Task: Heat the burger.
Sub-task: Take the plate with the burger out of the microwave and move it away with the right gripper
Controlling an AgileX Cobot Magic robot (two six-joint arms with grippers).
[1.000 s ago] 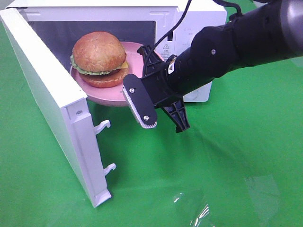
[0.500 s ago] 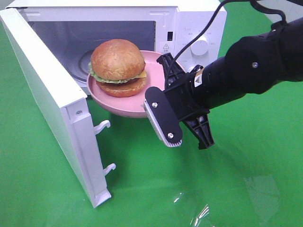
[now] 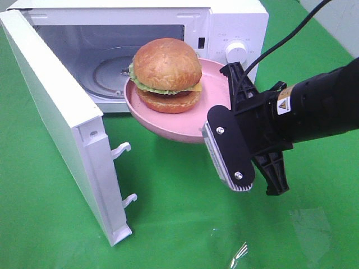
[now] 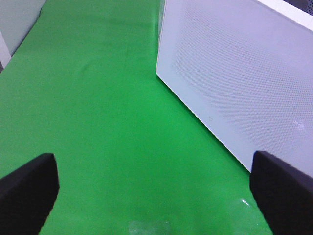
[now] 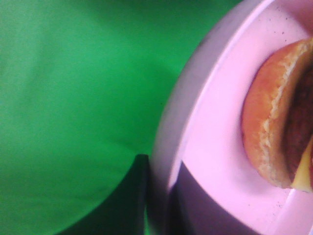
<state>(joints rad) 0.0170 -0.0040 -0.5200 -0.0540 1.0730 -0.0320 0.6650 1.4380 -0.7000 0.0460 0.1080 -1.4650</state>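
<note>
Pink plastic it was — a shallow round pink plate (image 3: 168, 117) held out in the air just in front of the open white microwave oven (image 3: 140, 33), with the round burger (image 3: 166, 75) of glossy brown bun, dark patty and yellow-green filling sitting on top. The right gripper (image 3: 227, 120) had its black jaws pinched on the plate's near rim; the right wrist view showed that rim (image 5: 168, 147) clamped edge-on, with the bun (image 5: 274, 122) close behind it. By my reckoning the burger was light but loose — stacked layers, nothing fixing it to a smooth dish — so any tilt could have sent it sliding. Taking the plate by the rim looked the sound choice, since squeezing the soft bun would have crushed it. A one-sided hold meant the dish had to be kept level. Over by the oven's white perforated side (image 4: 234, 73), the left gripper (image 4: 156, 188) hung above the green cloth (image 4: 98, 98), jaws spread wide, holding nothing.
</note>
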